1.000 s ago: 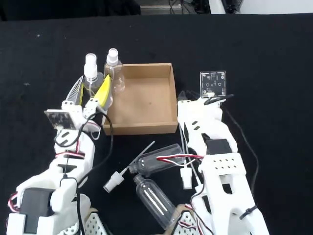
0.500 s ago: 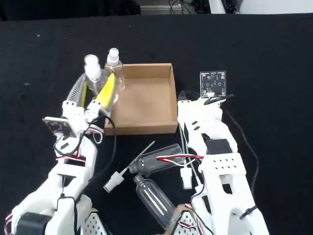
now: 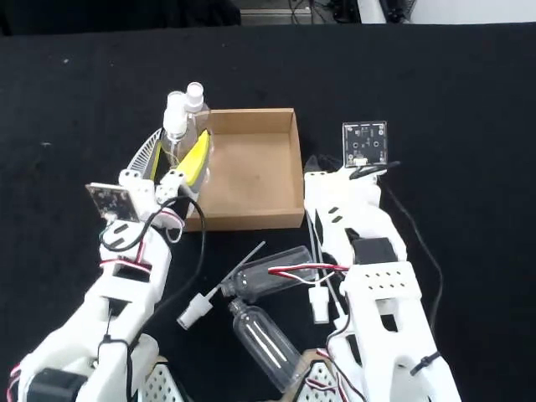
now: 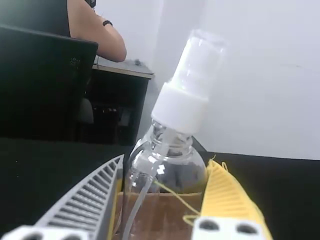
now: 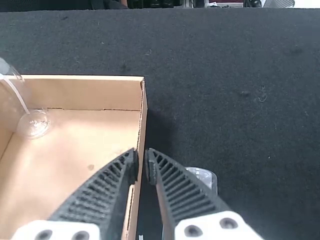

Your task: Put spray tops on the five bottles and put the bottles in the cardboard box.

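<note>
Black table [image 3: 469, 84]: left gripper [image 3: 180, 141] holds capped bottle [image 3: 175, 113] near cardboard box [image 3: 251, 180].

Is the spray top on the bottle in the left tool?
On: a white spray top sits on the neck of the bottle.

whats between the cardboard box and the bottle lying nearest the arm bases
In the high view a second bottle lies on its side between the cardboard box and the nearest bottle, a red and white cable across it.
</note>
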Tool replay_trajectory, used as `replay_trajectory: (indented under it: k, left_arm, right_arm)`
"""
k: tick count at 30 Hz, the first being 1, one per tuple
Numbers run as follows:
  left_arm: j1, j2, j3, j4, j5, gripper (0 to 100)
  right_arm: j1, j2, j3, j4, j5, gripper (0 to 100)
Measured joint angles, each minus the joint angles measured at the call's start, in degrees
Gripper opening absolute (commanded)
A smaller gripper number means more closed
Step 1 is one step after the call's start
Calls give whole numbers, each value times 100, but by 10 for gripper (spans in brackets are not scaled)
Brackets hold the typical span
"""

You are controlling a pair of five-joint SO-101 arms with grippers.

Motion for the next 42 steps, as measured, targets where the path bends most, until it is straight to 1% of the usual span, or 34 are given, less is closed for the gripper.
replay_trajectory:
  k: [5,7,11,13,19,32,38,42]
  left_arm:
    - [0,703,-343,-26,0,29]
    - [0,1011,-352,-308,0,29]
    - [0,1600,-360,-1222,0,29]
    - [0,1908,-396,-1407,0,29]
    - [0,2734,-826,-1538,0,29]
    - [0,3543,-1380,-1600,0,29]
    - [0,4149,-1433,-2532,0,29]
    - [0,4651,-1538,-2857,0,29]
  right_arm:
    - [0,0,0,0,0,12]
    - [0,0,0,0,0,12]
    - [0,0,0,0,0,12]
    - [0,0,0,0,0,12]
    - [0,0,0,0,0,12]
    - [0,0,0,0,0,12]
    - [0,0,0,0,0,12]
    - [0,0,0,0,0,12]
